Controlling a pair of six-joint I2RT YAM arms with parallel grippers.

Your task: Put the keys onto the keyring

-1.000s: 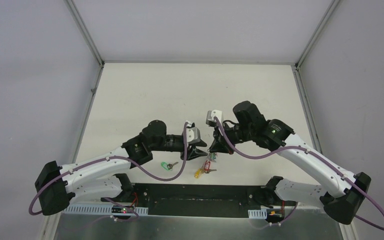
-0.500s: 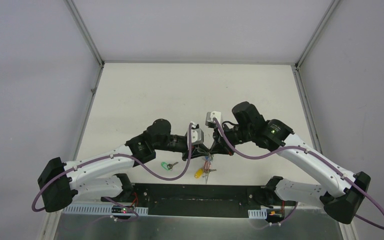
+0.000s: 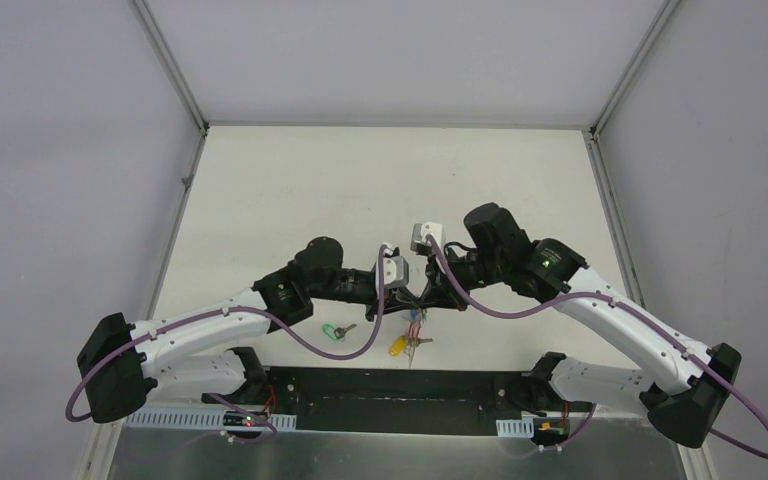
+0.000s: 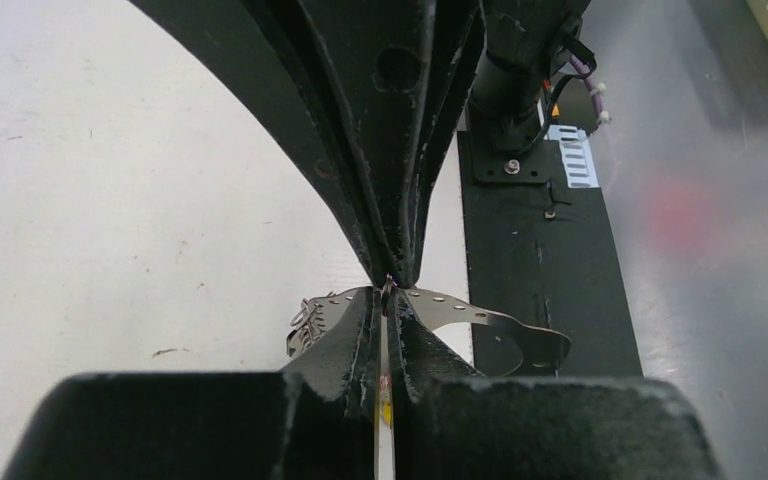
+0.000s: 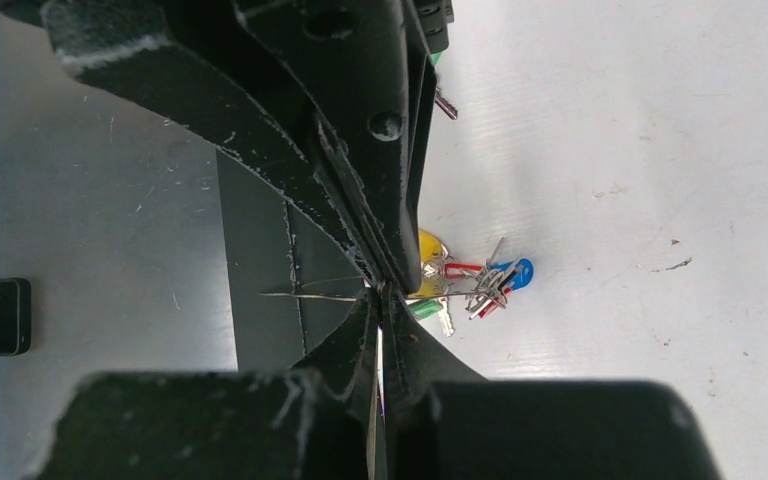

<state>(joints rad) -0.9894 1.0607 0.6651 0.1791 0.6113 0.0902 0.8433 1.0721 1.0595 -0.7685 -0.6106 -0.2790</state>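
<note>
My left gripper (image 3: 407, 301) and right gripper (image 3: 423, 298) meet tip to tip above the table's near edge, both shut on the thin grey keyring (image 3: 417, 318). The ring hangs below them with a bunch of keys. In the right wrist view my gripper (image 5: 380, 292) pinches the wire (image 5: 300, 294). The blue-tagged key (image 5: 520, 271) hangs in the bunch with red tags. In the left wrist view my gripper (image 4: 388, 292) holds the ring's grey metal band (image 4: 480, 318). A green-tagged key (image 3: 335, 331) lies loose on the table, left of the bunch.
The black base plate (image 3: 360, 385) runs along the table's near edge just below the hanging keys. Grey walls and a metal frame enclose the white table (image 3: 360, 190). Purple cables loop from both arms.
My left gripper has closed on the keyring beside the right gripper. The key bunch has shifted slightly and now hangs under the two tips. Little has moved in the last half second.
</note>
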